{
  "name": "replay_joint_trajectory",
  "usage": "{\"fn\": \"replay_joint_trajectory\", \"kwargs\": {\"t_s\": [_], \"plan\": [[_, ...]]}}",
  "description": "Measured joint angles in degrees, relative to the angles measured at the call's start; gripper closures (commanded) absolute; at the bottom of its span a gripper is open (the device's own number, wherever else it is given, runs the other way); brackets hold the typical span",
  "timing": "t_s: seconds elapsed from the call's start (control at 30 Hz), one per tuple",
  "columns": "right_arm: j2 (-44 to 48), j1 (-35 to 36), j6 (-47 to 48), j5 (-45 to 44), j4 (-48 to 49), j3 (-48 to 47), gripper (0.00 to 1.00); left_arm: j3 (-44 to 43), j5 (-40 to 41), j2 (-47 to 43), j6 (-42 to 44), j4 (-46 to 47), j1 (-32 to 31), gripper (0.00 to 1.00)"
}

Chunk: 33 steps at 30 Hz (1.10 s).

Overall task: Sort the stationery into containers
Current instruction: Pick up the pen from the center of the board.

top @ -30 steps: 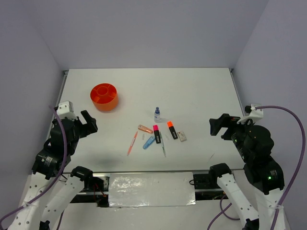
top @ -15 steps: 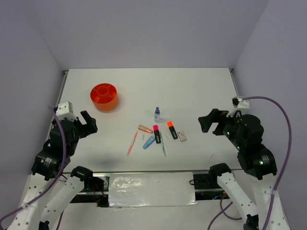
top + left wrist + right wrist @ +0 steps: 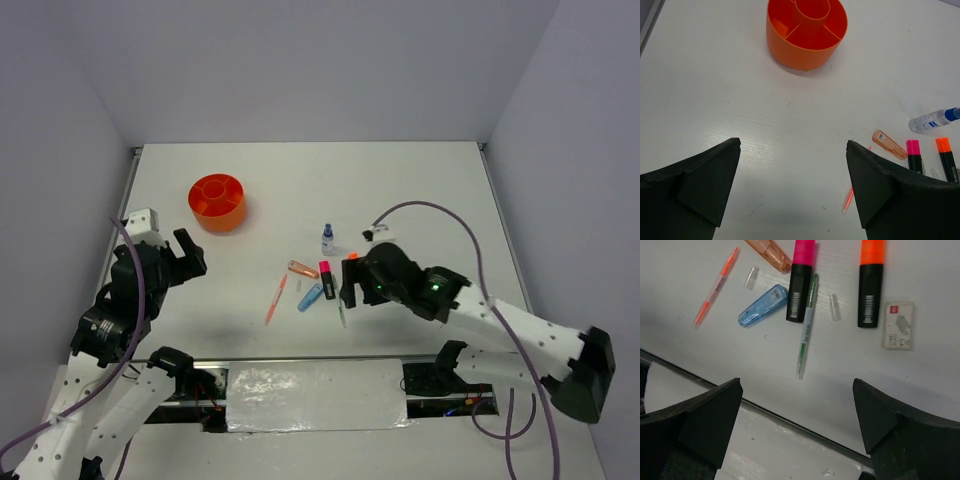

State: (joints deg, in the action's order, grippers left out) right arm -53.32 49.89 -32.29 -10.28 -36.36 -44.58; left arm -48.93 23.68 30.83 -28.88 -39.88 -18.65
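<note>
The stationery lies loose in a small cluster near the middle of the tabletop (image 3: 420, 190). In the right wrist view the pink-tipped highlighter (image 3: 801, 285) and the orange-tipped highlighter (image 3: 871, 285) lie roughly parallel, coloured caps pointing the same way. A slim greenish pen (image 3: 806, 327) runs just beside the pink one. A blue marker (image 3: 762, 306) lies slanted on the pink one's other side, one end right up against its black body. The white eraser (image 3: 898, 325) sits just beside the orange-tipped highlighter, on the outer side. The thin orange pen (image 3: 715, 286) lies at the left edge of the group, near a translucent orange piece (image 3: 769, 250). Two tiny clear caps (image 3: 752, 277) rest among them. The blue-capped bottle (image 3: 327, 239) is a little beyond the cluster.

The orange organiser cup (image 3: 218, 202) stands upright towards the far left, well apart from the cluster, its dividers fanning from a central tube.

The right gripper (image 3: 797, 385) hangs over the near side of the cluster, spread wide with nothing between its fingers. The left gripper (image 3: 793, 144) hovers above bare tabletop in front of the cup, left of the cluster, also gaping wide and holding nothing.
</note>
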Motion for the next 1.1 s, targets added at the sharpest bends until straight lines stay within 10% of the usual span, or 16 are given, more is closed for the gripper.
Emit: {"fn": "replay_joint_trajectory", "kwargs": {"t_s": [0.33, 1.1], "plan": [[-23.41, 5.64, -2.91, -5.77, 5.11, -1.55, 0.34, 0.00, -0.44, 0.87, 0.04, 0.02, -0.13, 0.01], [-38.45, 5.75, -0.87, -6.43, 10.99, -4.94, 0.58, 0.00, -1.11, 1.07, 0.07, 0.02, -1.22, 0.01]]}}
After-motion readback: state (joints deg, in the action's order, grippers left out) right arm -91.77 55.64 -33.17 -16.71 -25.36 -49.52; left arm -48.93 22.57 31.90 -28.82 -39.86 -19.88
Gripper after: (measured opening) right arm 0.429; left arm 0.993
